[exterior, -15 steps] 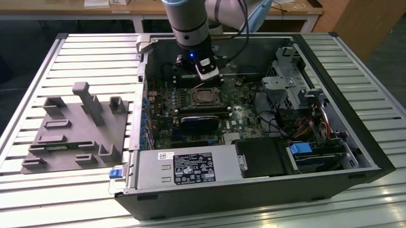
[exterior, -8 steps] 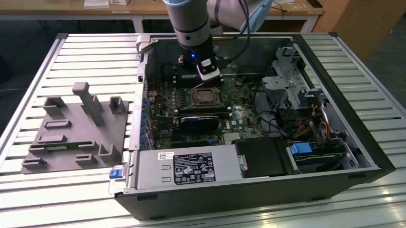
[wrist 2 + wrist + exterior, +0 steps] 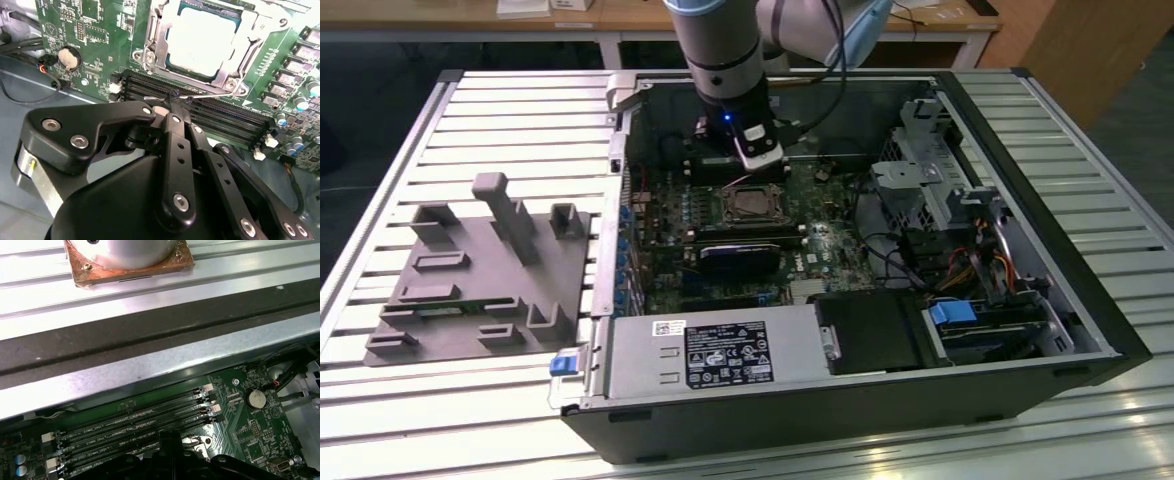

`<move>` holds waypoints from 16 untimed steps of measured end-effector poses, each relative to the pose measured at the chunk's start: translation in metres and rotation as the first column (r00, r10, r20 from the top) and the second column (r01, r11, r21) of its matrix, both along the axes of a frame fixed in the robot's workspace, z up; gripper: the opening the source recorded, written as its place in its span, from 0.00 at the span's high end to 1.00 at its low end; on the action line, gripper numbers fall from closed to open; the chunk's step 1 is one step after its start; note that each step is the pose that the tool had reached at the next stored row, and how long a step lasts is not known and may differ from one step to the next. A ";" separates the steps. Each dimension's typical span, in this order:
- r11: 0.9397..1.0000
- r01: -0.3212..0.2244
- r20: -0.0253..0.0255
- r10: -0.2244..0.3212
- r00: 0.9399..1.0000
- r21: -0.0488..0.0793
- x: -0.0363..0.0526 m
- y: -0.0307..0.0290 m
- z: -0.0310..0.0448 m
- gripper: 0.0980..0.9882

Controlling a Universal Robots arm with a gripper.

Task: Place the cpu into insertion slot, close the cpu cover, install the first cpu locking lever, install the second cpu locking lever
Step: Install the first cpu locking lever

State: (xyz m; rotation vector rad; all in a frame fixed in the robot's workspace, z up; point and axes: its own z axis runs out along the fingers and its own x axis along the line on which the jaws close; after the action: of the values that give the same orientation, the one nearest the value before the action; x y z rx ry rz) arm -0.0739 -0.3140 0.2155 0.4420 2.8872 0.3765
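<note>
The cpu [image 3: 200, 42] is a small flat square with a dull silver-grey top. It lies in the insertion slot [image 3: 231, 82], which sits in the middle of the green board [image 3: 90, 30] inside the computer case [image 3: 1107, 330]. The cpu cover [image 3: 159, 35], a thin shiny metal frame, lies flat around the chip, and the chip shows through its big square window. The black gripper [image 3: 172, 106] hangs inside the case, just beside the slot and over the long black memory slots [image 3: 215, 117]. Its fingers are pinched shut, and they seem to hold the locking lever [image 3: 210, 95], a thin wire, right at their tips. A round silver battery [image 3: 68, 57] sits on the board too. The case lies open on its side on a table [image 3: 520, 110] made of long pale metal slats. On the table outside the case, toward the exterior view's left, rests a grey holder [image 3: 480, 270] with posts and pockets. Behind the case stand wooden desks [image 3: 520, 22].
</note>
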 end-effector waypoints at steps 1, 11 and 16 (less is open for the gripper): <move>1.000 0.001 0.001 -0.001 1.000 0.000 0.0000 0.0000 -0.0008 0.99; 0.999 0.035 0.022 -0.035 0.999 -0.006 -0.0003 0.0009 -0.0070 0.99; 0.997 0.072 0.022 -0.072 0.997 -0.006 -0.0003 0.0038 -0.0092 0.99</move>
State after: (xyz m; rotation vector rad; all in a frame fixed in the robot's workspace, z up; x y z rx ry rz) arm -0.0742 -0.3102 0.2063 0.5353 2.8420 0.3570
